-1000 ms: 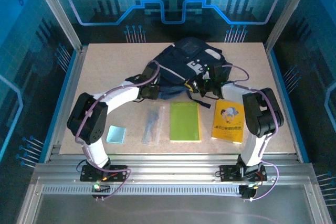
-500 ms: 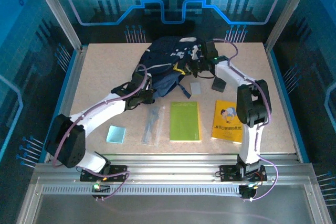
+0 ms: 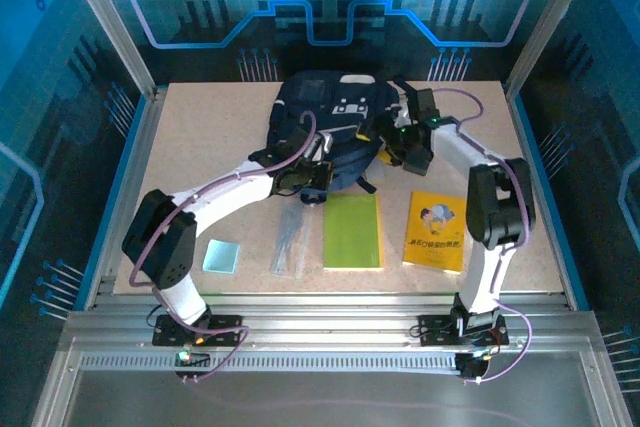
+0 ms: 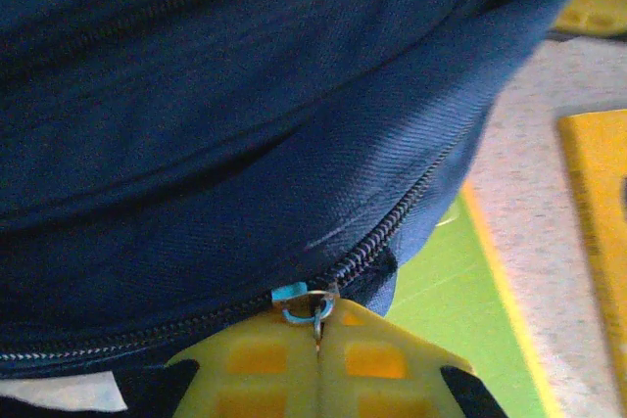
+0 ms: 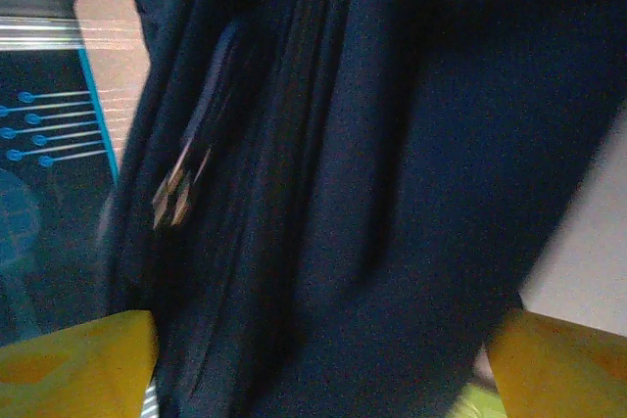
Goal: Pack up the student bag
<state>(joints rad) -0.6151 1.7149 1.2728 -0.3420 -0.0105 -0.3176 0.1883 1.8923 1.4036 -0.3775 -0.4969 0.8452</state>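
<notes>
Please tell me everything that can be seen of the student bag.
The student bag is a large backpack of dark navy woven fabric with light patches and black straps. It lies at the far middle of the table, just beyond the green book. A zipper runs along its near side; the left gripper is shut on the zipper pull. The open right gripper is at its right side.

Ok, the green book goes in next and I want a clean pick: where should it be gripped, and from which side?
Grip the green book by its near short edge, coming low from the front of the table. It lies flat; its far edge sits close to the student bag, and the clear pouch and yellow book flank its long sides, so that edge looks freest.
</notes>
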